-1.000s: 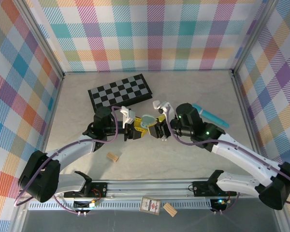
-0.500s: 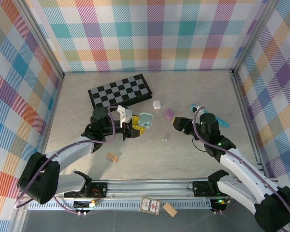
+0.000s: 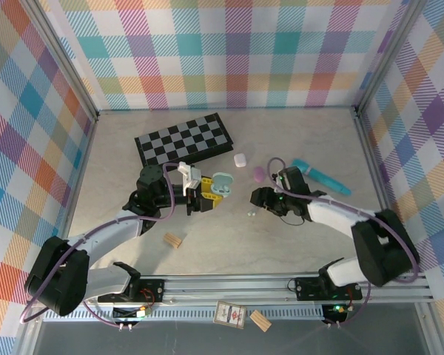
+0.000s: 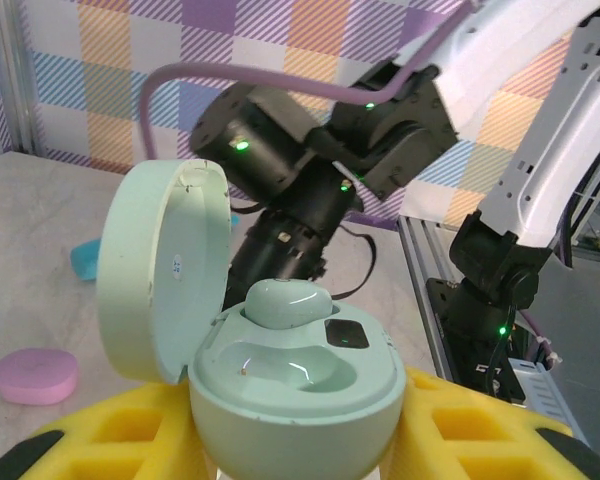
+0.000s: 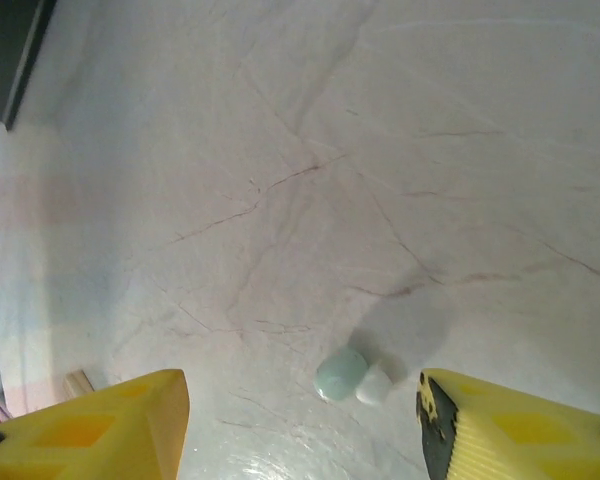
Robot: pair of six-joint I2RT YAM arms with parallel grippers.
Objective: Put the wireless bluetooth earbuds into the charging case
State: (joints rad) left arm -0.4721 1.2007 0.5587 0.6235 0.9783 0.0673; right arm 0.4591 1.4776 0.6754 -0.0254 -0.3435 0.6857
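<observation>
One earbud (image 5: 352,379) lies flat, mint body and white tip side by side before the right claw (image 5: 302,388)

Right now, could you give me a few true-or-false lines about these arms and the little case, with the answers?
1. The left jaws hold a mint charging case with its lid open. True.
2. That case is empty. False: a mint earbud sits in it.
3. The right jaws are shut on an earbud. False: they are open over a loose earbud lying on the table.
4. A chessboard lies flat on the table. True.
</observation>
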